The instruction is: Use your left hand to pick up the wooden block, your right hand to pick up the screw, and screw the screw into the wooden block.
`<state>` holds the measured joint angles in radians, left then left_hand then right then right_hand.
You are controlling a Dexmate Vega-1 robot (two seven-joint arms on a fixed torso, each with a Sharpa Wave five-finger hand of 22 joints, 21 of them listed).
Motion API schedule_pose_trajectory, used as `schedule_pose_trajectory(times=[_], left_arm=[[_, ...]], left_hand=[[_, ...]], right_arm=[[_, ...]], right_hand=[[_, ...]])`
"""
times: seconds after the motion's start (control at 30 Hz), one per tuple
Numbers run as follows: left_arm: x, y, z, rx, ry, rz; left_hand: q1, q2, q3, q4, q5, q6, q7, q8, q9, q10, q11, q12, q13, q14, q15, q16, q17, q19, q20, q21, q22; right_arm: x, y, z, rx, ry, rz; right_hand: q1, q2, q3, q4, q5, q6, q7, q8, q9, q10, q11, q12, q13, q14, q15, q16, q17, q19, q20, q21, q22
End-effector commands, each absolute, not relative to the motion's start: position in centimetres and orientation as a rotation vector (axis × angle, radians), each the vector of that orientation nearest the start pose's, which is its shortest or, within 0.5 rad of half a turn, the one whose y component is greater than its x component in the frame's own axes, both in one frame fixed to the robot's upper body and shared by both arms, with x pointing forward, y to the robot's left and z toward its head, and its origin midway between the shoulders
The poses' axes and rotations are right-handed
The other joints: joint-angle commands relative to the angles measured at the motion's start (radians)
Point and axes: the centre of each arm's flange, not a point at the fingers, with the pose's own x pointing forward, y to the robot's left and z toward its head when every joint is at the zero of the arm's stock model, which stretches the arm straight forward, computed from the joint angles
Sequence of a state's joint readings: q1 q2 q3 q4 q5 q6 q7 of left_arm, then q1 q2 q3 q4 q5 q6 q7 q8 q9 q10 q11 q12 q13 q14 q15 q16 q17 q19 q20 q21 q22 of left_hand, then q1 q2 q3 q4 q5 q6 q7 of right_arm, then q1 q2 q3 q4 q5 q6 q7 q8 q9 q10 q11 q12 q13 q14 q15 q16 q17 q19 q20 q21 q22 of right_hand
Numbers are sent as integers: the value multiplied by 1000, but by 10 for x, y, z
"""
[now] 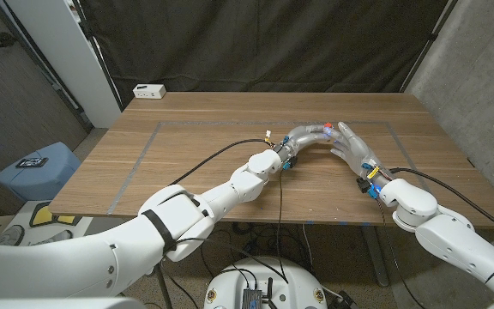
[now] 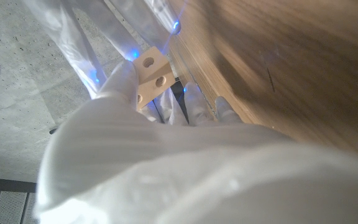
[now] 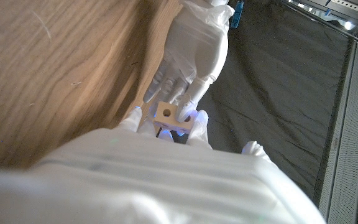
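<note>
- Head view: your left hand [image 1: 303, 137] and right hand [image 1: 354, 144] meet fingertip to fingertip above the far middle of the counter [image 1: 187, 163].
- Left wrist view: your left hand's fingers clamp the wooden block [image 2: 152, 71], two round holes facing the camera.
- Right wrist view: the same block [image 3: 166, 114] sits between both hands, one hole showing.
- Right hand's fingers reach the block; you can't tell its grip, and the screw is too hidden to make out.
</note>
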<state>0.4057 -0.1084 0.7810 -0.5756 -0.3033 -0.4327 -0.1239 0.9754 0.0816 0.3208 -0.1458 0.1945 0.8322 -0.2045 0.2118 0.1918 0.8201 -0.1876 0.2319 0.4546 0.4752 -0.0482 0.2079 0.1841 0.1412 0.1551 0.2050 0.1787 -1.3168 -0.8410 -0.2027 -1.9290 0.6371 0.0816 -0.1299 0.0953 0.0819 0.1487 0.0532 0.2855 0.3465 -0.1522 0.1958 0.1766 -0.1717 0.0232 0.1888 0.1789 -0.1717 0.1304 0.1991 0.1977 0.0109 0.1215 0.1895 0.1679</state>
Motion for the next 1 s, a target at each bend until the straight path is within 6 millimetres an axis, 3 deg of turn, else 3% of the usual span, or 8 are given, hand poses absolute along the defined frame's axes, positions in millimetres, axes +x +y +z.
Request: schedule_pose_trajectory(times=[0.03, 0.43, 1.0], left_arm=[[677, -60, -30, 272, -535, -668], [677, -60, -30, 277, -536, -671], [674, -58, -29, 282, -545, -669]], left_hand=[[-4, 11, -3, 0, 1, 28, -14, 3, 3, 41, -32, 17, 16, 12, -55, 6, 1, -1, -2, 3, 5], [-3, 14, -1, -1, 2, 13, -6, -6, 3, 31, -31, 9, 14, 8, -55, 4, 2, -2, 1, 2, 5], [-18, 26, 4, 7, 2, 17, -3, -6, 4, 27, -32, 3, 15, 8, -52, 1, 3, 1, 4, 3, 6]], right_arm=[[521, -294, -74, -168, -469, 238], [513, -307, -70, -166, -479, 184], [521, -316, -63, -165, -493, 160]], right_hand=[[2, 8, 5, 7, 8, 6, -5, -1, 1, -57, 3, 6, 4, -118, -3, 5, 4, 7, 1, 3, 2], [2, 8, 5, 7, 7, 9, 0, -2, 1, -48, 1, 9, 4, -112, -4, 7, 4, 9, 2, 4, 2], [4, 8, 6, 6, 7, -5, 1, -10, 1, -49, 1, 7, 4, -113, -2, 6, 3, 10, 4, 3, 2]])
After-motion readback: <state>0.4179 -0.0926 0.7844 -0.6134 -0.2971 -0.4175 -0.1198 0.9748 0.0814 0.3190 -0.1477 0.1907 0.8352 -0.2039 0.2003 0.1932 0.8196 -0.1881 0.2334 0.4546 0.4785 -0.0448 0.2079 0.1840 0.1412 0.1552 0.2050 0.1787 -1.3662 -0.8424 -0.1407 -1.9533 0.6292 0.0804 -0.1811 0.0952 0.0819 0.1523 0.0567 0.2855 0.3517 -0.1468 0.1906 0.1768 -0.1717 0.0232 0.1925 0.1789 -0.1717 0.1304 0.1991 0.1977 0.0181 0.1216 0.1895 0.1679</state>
